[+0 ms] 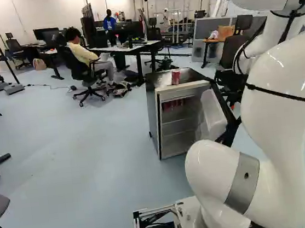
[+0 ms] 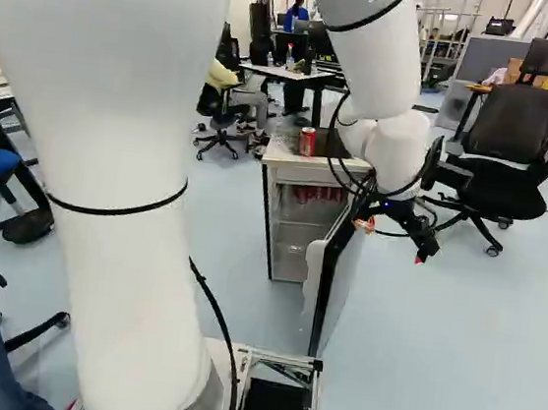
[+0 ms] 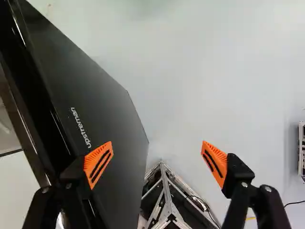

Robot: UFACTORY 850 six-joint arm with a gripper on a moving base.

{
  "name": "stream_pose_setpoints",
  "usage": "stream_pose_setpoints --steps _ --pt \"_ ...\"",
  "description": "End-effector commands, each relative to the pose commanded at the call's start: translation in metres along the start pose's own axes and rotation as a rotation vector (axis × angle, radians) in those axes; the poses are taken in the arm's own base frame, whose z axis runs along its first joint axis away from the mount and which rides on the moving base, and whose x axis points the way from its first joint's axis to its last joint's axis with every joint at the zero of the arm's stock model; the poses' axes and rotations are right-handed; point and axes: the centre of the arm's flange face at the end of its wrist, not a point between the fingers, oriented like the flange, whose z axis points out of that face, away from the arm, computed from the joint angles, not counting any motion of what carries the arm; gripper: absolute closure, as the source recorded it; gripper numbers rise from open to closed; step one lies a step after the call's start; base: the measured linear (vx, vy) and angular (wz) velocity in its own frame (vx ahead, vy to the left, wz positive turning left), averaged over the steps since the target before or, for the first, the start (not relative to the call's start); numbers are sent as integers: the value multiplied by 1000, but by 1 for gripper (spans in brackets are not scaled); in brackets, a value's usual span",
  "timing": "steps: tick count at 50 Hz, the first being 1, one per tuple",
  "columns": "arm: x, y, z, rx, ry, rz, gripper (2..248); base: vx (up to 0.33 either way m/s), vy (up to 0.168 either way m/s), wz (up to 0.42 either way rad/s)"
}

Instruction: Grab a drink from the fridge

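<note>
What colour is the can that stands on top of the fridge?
The can is red, seen best in the right base view.

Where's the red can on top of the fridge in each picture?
Left base view: the red can is right of the middle, on top of the fridge.
Right base view: upper part, just right of the middle, on the fridge.
Wrist view: not in it.
Shared landmark: the fridge's open door shows in all three.
</note>
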Motion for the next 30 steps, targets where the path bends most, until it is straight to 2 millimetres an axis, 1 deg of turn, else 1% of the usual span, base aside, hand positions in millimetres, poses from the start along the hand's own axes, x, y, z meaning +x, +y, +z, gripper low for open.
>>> stream_pose_setpoints --steps 30 --pt "-36 -29 -15 -14 -10 -187 3 0 0 0"
